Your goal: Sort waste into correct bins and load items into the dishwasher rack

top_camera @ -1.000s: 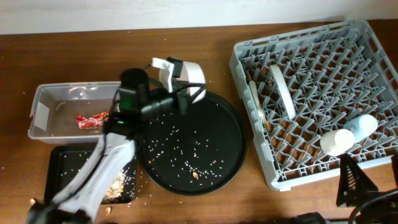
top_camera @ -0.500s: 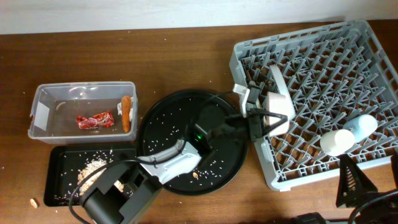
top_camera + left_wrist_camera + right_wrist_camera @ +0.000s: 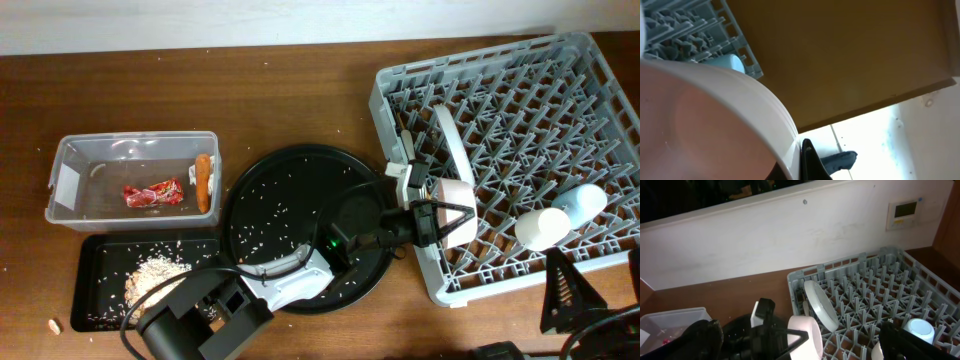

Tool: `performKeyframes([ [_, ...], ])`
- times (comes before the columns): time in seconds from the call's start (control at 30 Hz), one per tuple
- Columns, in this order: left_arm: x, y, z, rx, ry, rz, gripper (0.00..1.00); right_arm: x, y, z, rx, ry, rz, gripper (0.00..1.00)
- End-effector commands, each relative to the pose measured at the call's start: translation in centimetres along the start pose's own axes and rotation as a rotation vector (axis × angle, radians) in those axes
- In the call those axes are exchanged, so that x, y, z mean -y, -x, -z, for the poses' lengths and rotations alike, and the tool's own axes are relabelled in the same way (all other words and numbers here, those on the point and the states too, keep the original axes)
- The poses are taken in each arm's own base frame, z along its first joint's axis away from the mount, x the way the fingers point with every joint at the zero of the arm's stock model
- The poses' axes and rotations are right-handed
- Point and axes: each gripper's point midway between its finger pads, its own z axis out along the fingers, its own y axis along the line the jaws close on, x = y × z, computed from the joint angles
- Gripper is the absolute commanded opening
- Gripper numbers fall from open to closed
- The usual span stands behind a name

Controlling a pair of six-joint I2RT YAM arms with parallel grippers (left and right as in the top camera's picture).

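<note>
My left gripper [image 3: 440, 212] is shut on the white bowl [image 3: 456, 196] and holds it on its side over the front-left part of the grey dishwasher rack [image 3: 600, 90]. The bowl fills the left wrist view [image 3: 715, 125] and shows in the right wrist view [image 3: 807, 335]. The pale plate [image 3: 452, 145] stands on edge in the rack, with the white fork [image 3: 410, 155] beside it. A blue cup [image 3: 585, 200] and a white cup [image 3: 540, 228] lie in the rack. The clear tub [image 3: 70, 160] holds the red wrapper [image 3: 152, 193] and the carrot stub [image 3: 203, 180]. The shallow black tray [image 3: 95, 290] holds rice scraps [image 3: 150, 270]. My right gripper [image 3: 570, 290] is at the front right.
A big round black tray [image 3: 290, 210] sprinkled with rice grains lies between the bins and the rack, under my left arm. A small scrap [image 3: 55, 325] lies on the table at the front left. A bit of white tissue shows by the carrot stub in the tub.
My left arm swung from beside the clear tub across the round tray to the rack, carrying the white bowl. The carrot stub now shows in the tub.
</note>
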Motion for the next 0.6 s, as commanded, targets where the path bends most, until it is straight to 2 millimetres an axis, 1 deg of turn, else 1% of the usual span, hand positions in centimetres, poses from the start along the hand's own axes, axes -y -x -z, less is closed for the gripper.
performKeyframes([
  [0.0,-2.7,0.2,1.0,0.063,0.075,0.066,0.0,-0.1,0.1,0.1,0.003,0.007,0.0,0.99],
  [0.03,-3.3,0.3,1.4,0.084,0.097,0.072,0.0,-0.1,0.1,0.1,0.003,0.007,0.0,0.99],
  [0.07,-3.4,0.4,1.4,0.091,0.1,0.072,0.0,-0.1,0.1,0.1,0.003,0.007,0.0,0.99],
  [0.17,-1.7,1.1,1.4,0.119,0.031,0.044,0.0,-0.1,0.1,0.1,0.002,0.008,0.0,0.99],
  [0.2,-1.6,1.2,1.4,0.121,0.028,0.045,0.0,-0.1,0.1,0.1,0.002,0.008,0.0,0.99],
  [0.27,-2.1,1.1,1.3,0.123,0.038,0.049,0.0,-0.1,0.1,0.1,0.002,0.008,0.0,0.99],
  [0.33,-3.2,0.9,1.2,0.121,0.057,0.058,0.0,-0.1,0.1,0.1,0.002,0.008,0.0,0.99],
  [0.4,-4.4,0.0,1.0,0.092,0.073,0.088,0.0,-0.1,0.1,0.1,0.003,0.007,0.0,0.98],
  [0.47,-4.6,0.1,1.1,0.098,0.075,0.089,0.01,-0.1,0.1,0.1,0.003,0.007,0.0,0.98],
  [0.5,-4.3,0.2,1.0,0.101,0.063,0.083,0.07,-0.1,0.1,0.1,0.002,0.008,0.0,0.99],
  [0.53,-3.9,0.3,1.0,0.105,0.049,0.076,0.17,-0.1,0.1,0.1,0.002,0.008,0.0,0.99],
  [0.57,-3.5,0.4,1.0,0.108,0.032,0.068,0.36,-0.1,0.1,0.1,0.002,0.008,0.0,0.99],
])
